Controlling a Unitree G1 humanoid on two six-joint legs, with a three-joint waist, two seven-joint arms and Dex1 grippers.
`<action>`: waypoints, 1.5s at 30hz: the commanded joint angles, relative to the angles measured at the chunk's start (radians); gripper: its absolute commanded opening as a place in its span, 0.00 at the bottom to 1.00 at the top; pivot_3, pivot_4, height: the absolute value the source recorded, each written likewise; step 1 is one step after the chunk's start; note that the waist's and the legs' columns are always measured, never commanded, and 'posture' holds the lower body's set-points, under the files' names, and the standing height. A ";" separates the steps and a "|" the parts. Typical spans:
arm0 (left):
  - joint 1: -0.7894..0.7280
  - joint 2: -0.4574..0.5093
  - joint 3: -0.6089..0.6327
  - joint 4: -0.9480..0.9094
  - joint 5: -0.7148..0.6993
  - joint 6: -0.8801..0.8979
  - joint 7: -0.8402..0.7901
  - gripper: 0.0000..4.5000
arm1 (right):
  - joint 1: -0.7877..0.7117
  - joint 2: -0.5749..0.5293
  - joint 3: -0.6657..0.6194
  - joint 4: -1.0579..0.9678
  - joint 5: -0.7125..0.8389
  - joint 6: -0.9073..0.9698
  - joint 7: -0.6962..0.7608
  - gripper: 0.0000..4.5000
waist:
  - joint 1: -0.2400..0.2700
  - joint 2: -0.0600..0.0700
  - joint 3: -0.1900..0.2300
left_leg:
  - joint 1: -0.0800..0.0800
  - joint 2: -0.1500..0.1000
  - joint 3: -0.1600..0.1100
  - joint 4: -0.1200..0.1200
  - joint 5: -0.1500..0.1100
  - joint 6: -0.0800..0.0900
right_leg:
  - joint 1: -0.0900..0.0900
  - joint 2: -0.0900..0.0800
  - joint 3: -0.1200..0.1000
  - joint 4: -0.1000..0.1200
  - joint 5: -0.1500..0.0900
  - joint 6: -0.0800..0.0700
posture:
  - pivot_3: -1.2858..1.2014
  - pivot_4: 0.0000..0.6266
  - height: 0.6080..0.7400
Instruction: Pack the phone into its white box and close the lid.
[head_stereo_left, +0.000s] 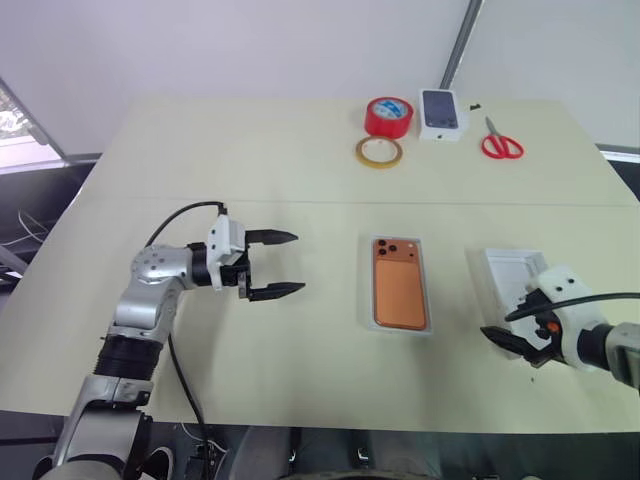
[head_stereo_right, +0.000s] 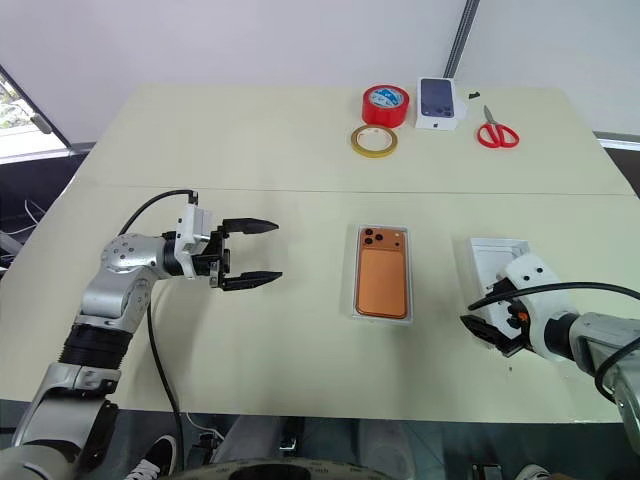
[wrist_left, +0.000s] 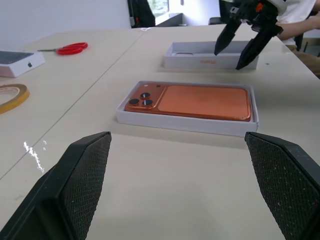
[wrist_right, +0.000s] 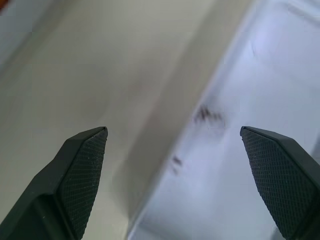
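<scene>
Pale cream worktop (head_stereo_left: 250, 380), matte, with a seam across the middle. White box (head_stereo_left: 402, 327) at centre, shallow cardboard tray; the orange phone (head_stereo_left: 399, 284) lies inside it, lenses at the far end. Lid (head_stereo_right: 488, 262) to its right, open side up, near end hidden behind the right end effector (head_stereo_right: 487, 335), fingers apart over its edge. Left end effector (head_stereo_left: 275, 265) level, fingers wide, empty, well left of box. At far edge: red tape roll (head_stereo_left: 388, 117), tan tape ring (head_stereo_left: 379, 151), small phone carton (head_stereo_left: 443, 114), red scissors (head_stereo_left: 500, 143).

Bare table (head_stereo_left: 300, 190) around boxed phone (head_stereo_left: 399, 285)
</scene>
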 joint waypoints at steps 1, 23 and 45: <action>0.014 -0.005 0.020 -0.038 -0.050 0.010 -0.012 1.00 | -0.046 0.013 -0.007 -0.054 0.014 0.061 -0.047 0.99 | -0.001 0.000 0.000 | 0.000 0.000 0.000 0.000 0.000 0.000 | 0.000 0.000 0.000 0.000 0.000 0.000 | 0.52 0.24 1.00; 0.119 0.001 -0.003 -0.139 -0.041 -0.030 -0.007 1.00 | -0.376 -0.031 0.106 0.141 0.231 0.435 -0.178 0.99 | -0.002 0.001 0.000 | 0.000 0.000 0.000 0.000 0.000 0.001 | 0.000 0.000 0.000 0.000 0.000 0.000 | 0.52 0.24 1.00; 0.141 -0.004 -0.019 -0.164 -0.028 -0.024 0.066 1.00 | -0.401 0.066 0.092 0.211 0.283 0.435 -0.322 0.01 | -0.010 -0.006 -0.005 | 0.008 0.001 0.000 -0.002 -0.001 0.002 | 0.009 0.000 0.000 -0.004 0.000 0.000 | 0.52 0.24 1.00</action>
